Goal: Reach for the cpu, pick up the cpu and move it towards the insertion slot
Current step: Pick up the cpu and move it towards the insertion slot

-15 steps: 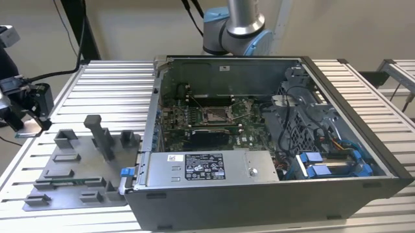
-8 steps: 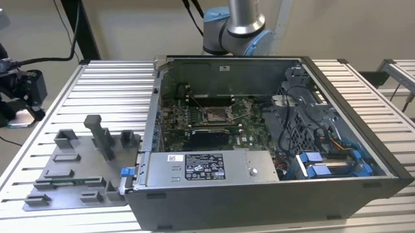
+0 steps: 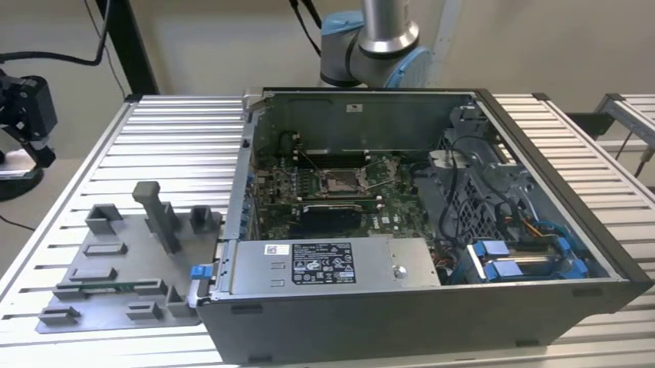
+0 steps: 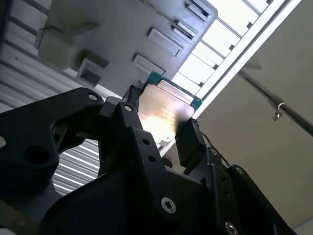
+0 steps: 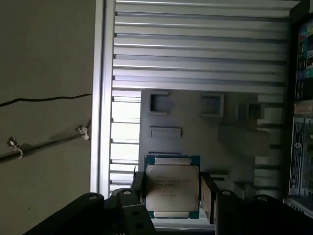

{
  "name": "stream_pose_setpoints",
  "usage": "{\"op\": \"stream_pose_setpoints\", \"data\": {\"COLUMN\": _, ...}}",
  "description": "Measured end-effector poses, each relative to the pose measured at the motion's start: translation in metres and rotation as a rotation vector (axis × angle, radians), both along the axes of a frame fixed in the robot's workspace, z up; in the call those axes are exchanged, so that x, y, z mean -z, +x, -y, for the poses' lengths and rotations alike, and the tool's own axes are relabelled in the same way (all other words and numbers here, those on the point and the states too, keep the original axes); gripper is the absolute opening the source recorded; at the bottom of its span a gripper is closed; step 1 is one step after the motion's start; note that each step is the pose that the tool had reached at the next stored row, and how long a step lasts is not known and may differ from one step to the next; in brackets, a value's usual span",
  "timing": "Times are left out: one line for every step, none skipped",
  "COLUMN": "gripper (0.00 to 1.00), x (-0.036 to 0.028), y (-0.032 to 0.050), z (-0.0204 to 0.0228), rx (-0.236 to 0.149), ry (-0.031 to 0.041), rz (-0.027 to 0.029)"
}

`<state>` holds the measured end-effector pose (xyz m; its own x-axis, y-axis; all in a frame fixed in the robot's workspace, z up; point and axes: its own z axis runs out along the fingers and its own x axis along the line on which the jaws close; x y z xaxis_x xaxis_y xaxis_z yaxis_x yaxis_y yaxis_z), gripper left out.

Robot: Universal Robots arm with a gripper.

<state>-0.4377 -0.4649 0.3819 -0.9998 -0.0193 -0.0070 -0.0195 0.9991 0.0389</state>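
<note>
The cpu (image 5: 172,188), silver-faced with a green rim, sits clamped in my gripper (image 5: 173,196). The insertion slot (image 3: 343,180), a silver-framed square, lies flat.

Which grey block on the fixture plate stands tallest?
The narrow post near the middle of the fixture plate; the others sit low and squat.

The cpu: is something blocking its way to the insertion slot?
Nothing visible lies on the insertion slot, and the case is open on top. The cpu is clamped between the jaws over the grey plate; only the side wall stands between.
</note>
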Motion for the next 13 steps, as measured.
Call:
{"op": "stream_pose_setpoints", "data": {"gripper": 0.0, "x": -0.0029, "y": 0.0, "z": 0.0, "rx": 0.0, "ry": 0.0, "rz": 0.0001}}
{"op": "stream_pose_setpoints", "data": {"gripper": 0.0, "x": -0.0047, "y": 0.0, "z": 0.0, "rx": 0.0, "ry": 0.0, "rz": 0.0}}
{"op": "stream_pose_setpoints", "data": {"gripper": 0.0, "x": -0.005, "y": 0.0, "z": 0.0, "rx": 0.0, "ry": 0.0005, "rz": 0.0003}}
{"op": "stream_pose_setpoints", "data": {"gripper": 0.0, "x": -0.005, "y": 0.0, "z": 0.0, "rx": 0.0, "ry": 0.0013, "rz": 0.0005}}
{"op": "stream_pose_setpoints", "data": {"gripper": 0.0, "x": -0.0051, "y": 0.0, "z": 0.0, "rx": 0.0, "ry": 0.0021, "rz": 0.0006}}
{"op": "stream_pose_setpoints", "data": {"gripper": 0.0, "x": -0.0051, "y": 0.0, "z": 0.0, "rx": 0.0, "ry": 0.0029, "rz": 0.0007}}
{"op": "stream_pose_setpoints", "data": {"gripper": 0.0, "x": -0.0051, "y": 0.0001, "z": 0.0, "rx": 0.0, "ry": 0.0032, "rz": 0.0008}}
{"op": "stream_pose_setpoints", "data": {"gripper": 0.0, "x": -0.0051, "y": 0.0006, "z": 0.0001, "rx": 0.0, "ry": 0.0033, "rz": 0.0009}}
{"op": "stream_pose_setpoints", "data": {"gripper": 0.0, "x": -0.0051, "y": 0.0018, "z": 0.0001, "rx": 0.0, "ry": 0.0033, "rz": 0.0008}}
{"op": "stream_pose_setpoints", "data": {"gripper": 0.0, "x": -0.0051, "y": 0.0038, "z": 0.0, "rx": 0.0, "ry": 0.0034, "rz": 0.0007}}
{"op": "stream_pose_setpoints", "data": {"gripper": 0.0, "x": -0.0051, "y": 0.0057, "z": 0.0, "rx": 0.0, "ry": 0.0033, "rz": 0.0004}}
{"op": "stream_pose_setpoints", "data": {"gripper": 0.0, "x": -0.0051, "y": 0.0083, "z": 0.0001, "rx": 0.0, "ry": 0.0034, "rz": 0.0001}}
{"op": "stream_pose_setpoints", "data": {"gripper": 0.0, "x": -0.0051, "y": 0.0104, "z": 0.0001, "rx": 0.0, "ry": 0.0034, "rz": -0.0002}}
